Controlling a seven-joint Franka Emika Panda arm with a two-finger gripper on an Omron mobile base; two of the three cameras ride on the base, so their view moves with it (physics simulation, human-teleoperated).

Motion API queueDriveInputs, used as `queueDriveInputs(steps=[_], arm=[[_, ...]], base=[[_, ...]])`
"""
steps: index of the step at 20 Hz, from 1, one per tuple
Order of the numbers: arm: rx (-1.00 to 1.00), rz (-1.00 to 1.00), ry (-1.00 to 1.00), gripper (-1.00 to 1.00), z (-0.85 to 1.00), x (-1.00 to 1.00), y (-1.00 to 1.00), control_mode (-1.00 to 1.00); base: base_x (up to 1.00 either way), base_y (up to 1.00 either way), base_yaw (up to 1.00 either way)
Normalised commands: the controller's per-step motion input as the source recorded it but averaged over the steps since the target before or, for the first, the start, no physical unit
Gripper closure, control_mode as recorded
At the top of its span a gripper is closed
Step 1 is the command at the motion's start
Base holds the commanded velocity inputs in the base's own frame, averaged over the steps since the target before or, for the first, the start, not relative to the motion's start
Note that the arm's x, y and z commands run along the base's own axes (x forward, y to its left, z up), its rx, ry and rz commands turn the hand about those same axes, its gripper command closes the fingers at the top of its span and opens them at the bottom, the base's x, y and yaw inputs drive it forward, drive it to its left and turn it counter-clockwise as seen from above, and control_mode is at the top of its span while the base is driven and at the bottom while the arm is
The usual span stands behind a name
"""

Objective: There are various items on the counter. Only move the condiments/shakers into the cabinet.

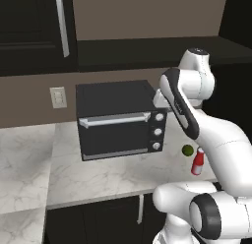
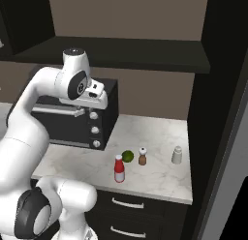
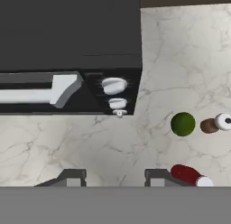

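Note:
On the white marble counter (image 2: 157, 130) stand a red squeeze bottle (image 2: 119, 169) with a white cap, a brown wooden shaker (image 2: 142, 157) and a white shaker (image 2: 177, 155). The red bottle (image 1: 197, 163) sits near the front edge, clear of my arm. My gripper (image 3: 115, 179) hangs high above the counter beside the toaster oven's right end, pointing down. Its jaws are apart with nothing between them. In the hand view the red bottle (image 3: 187, 174) lies just right of the right fingertip, and the brown shaker (image 3: 214, 124) is further right. The dark cabinet's open shelf (image 2: 121, 52) runs above.
A black toaster oven (image 1: 118, 120) with a silver handle fills the counter's left-middle. A small green lime (image 2: 127, 156) rests between the red bottle and the brown shaker. A tall dark panel (image 2: 218, 113) closes off the counter on the right.

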Motion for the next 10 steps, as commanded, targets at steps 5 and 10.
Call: queueDriveInputs(steps=[5, 10], arm=[[0.02, -0.09, 0.02, -1.0, -0.3, -0.22, -0.43, -1.0], [0.07, -0.13, -0.02, -1.0, -0.61, -0.59, -0.95, -1.0]], base=[[0.0, 0.0, 0.0], [0.0, 0.0, 0.0]])
